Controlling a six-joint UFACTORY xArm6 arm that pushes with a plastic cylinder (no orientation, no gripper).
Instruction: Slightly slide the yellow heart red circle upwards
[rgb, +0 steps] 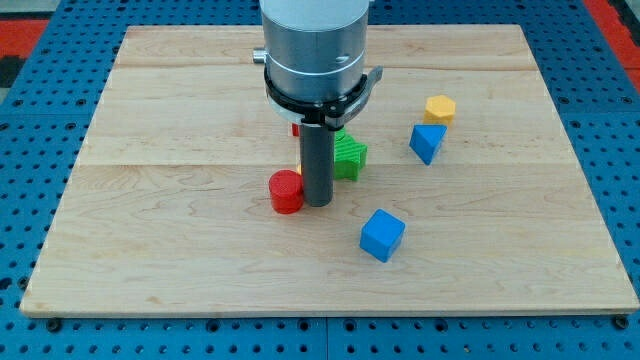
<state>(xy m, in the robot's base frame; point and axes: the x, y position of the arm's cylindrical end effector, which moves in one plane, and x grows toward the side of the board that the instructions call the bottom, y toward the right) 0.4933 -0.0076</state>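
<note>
While your tip (318, 204) sits at the red circle's (285, 191) three o'clock, it can't nudge upward; no pincer here.

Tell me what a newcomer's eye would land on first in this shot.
First the big silver arm housing dropping in from the view's top centre, ending in a dark rod whose tip rests on the wooden board. Right against the tip, on its left in the view, sits the red circle, with a green block partly hidden just behind the rod. Toward the view's right lie a blue cube, a blue triangular block and a yellow block.
</note>
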